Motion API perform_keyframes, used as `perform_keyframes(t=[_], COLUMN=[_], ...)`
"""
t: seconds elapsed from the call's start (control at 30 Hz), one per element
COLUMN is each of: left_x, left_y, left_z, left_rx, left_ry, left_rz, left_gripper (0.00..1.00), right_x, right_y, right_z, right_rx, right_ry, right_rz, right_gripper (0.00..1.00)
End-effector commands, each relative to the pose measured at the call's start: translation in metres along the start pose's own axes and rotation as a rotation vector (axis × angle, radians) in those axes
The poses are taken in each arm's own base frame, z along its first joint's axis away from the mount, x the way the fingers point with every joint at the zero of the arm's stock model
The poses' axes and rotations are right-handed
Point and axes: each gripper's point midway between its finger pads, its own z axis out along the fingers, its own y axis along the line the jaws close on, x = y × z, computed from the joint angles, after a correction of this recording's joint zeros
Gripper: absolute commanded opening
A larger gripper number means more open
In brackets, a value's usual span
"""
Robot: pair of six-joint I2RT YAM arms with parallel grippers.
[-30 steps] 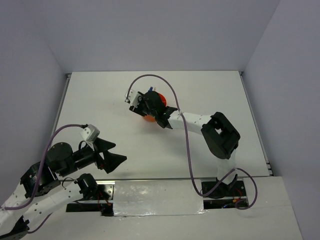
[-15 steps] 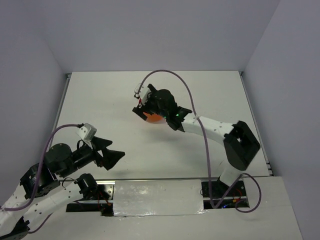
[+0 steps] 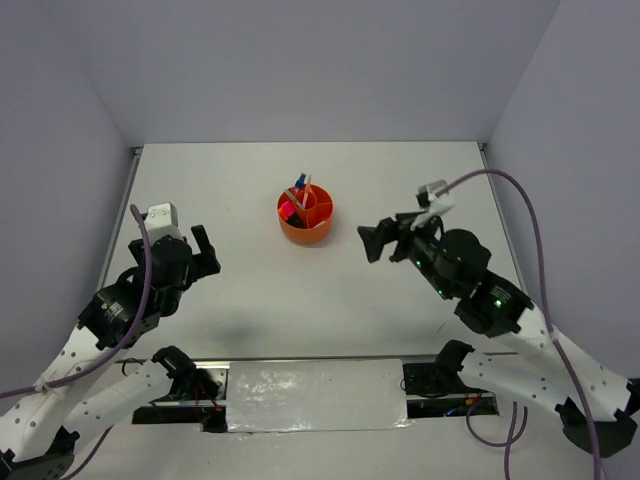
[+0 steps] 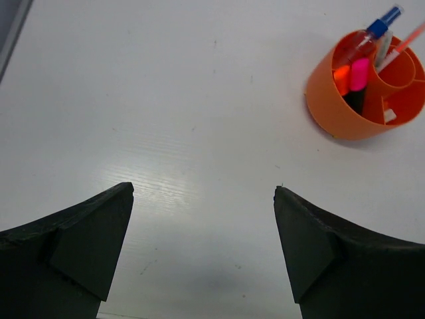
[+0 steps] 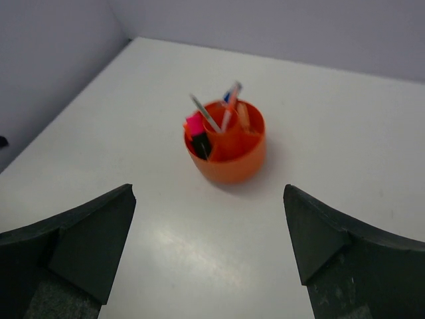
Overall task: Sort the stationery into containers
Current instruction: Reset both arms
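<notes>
The round orange container (image 3: 304,234) stands upright mid-table, with its stationery inside. In the left wrist view the container (image 4: 330,111) holds highlighters with a pink cap (image 4: 359,73) and an orange cap (image 4: 341,77), a blue-clear marker (image 4: 376,32), a thin pen (image 4: 405,42) and a white eraser (image 4: 390,116). My left gripper (image 3: 203,252) is open and empty, well to the tub's left. The right gripper (image 3: 370,241) is open and empty, a short way right of the tub and pointing at it. The right wrist view shows the container (image 5: 232,166) ahead of the open gripper (image 5: 209,188).
White tabletop runs all around the tub, bounded by grey walls at the back and sides. A metal rail (image 3: 118,215) lines the left table edge. Both arm bases and cables sit at the near edge.
My right gripper has opened and drawn back from over the tub to its right side, uncovering the tub. The left arm has swung back and to the left.
</notes>
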Motion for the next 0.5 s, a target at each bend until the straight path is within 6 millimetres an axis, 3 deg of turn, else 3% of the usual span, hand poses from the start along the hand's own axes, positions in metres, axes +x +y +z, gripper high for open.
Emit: perform_keyframes(t=[0.0,0.1,0.23,0.47], left_x=[-0.040,-0.040,-0.032,-0.032], left_y=[0.003,0.008,0.025,0.058], left_z=[-0.004,-0.001,-0.009,-0.037], left_rx=[-0.029,-0.077,-0.093,-0.079], left_ry=[-0.088,-0.076,-0.106,-0.213], left_rz=[-0.032,0.005,-0.056,-0.092], left_gripper=[0.99,0.99,0.99,0.99], right_x=[0.049,0.040,0.040,0.031], right_y=[-0.058,-0.081,-0.097,-0.102], right_z=[-0.056,-0.097,-0.135,-0.154], right_rx=[0.257,0.329,0.355,0.350], right_ry=[0.146,0.102,0.087,0.033], right_rz=[0.073,0.121,0.148,0.191], right_gripper=[1.00,1.00,1.00,1.00])
